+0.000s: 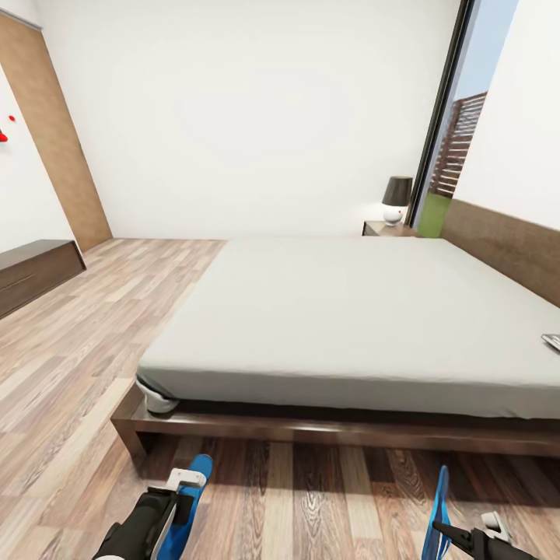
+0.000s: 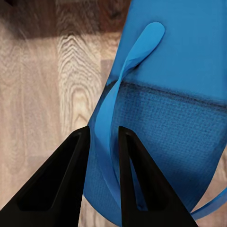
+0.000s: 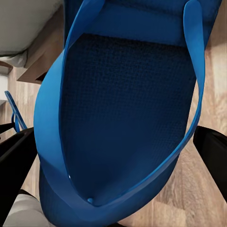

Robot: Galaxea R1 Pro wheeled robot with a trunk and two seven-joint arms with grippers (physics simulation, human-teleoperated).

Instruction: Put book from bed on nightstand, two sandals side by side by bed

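gripping a thin blue strap, the left pincer (image 2: 103, 156) is clamped on one sandal (image 1: 190, 498) at the lower left of the head frame, low over the wood-plank floor (image 1: 78, 373) just in front of the bed (image 1: 350, 311). at the lower right, the right pincer (image 1: 459, 537) carries the second sandal (image 1: 438, 513) edge-up, its sole between the dark fingers (image 3: 14, 156) — whether they press it i cannot tell. a nightstand (image 1: 386, 229) with a lamp (image 1: 397, 200) stands at the bed's far corner; a small thin object (image 1: 552, 341) — possibly the book — lies at the mattress's right edge.
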